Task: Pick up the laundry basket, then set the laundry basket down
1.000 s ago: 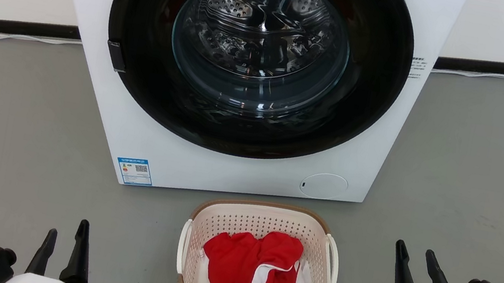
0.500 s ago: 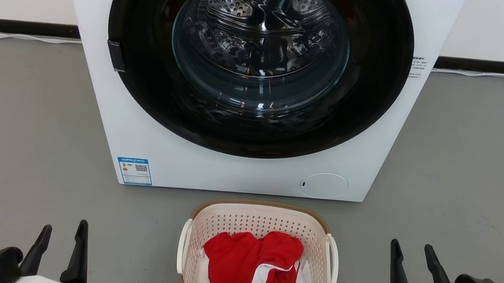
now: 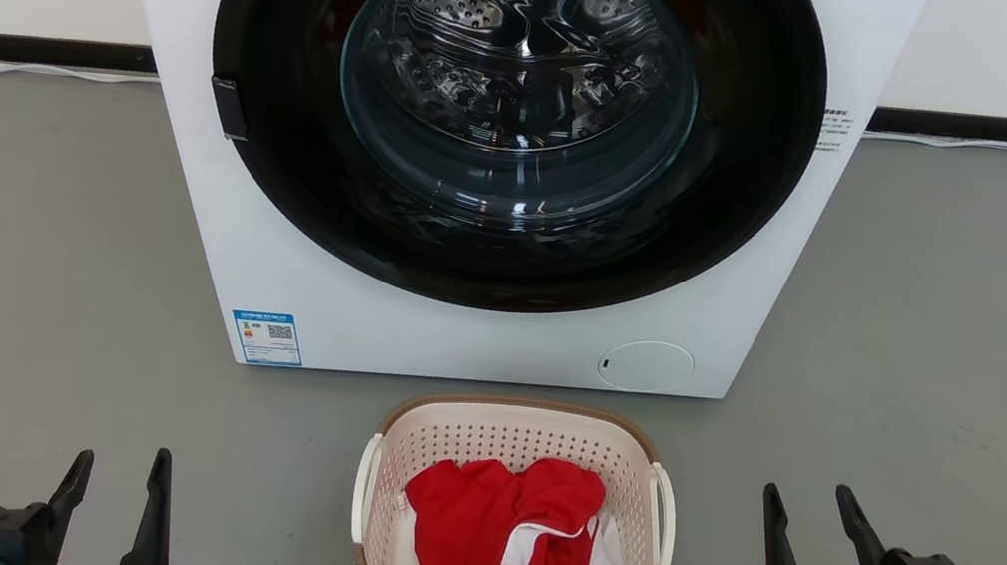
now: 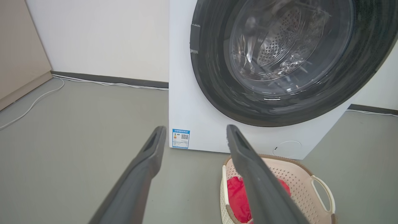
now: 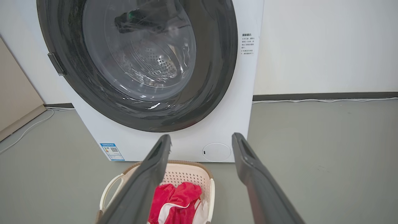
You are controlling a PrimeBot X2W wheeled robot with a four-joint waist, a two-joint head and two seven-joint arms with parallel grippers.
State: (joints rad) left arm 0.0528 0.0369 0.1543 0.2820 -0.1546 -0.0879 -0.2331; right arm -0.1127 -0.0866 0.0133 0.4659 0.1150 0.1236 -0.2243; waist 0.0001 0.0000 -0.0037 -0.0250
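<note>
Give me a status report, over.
Left gripper open, empty. Right gripper open, empty. Basket on floor between them, untouched, clothes inside. Washer close behind it.

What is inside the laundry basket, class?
Inside the basket lies crumpled red cloth with white parts. It covers most of the basket's floor, so anything beneath the cloth cannot be seen.

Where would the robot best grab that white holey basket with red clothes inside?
Likely its white loop side handles, left handle and right handle. The cream perforated plastic laundry basket stands upright between the open left gripper and right gripper, so each could come in from its own side and close on a loop.
</note>
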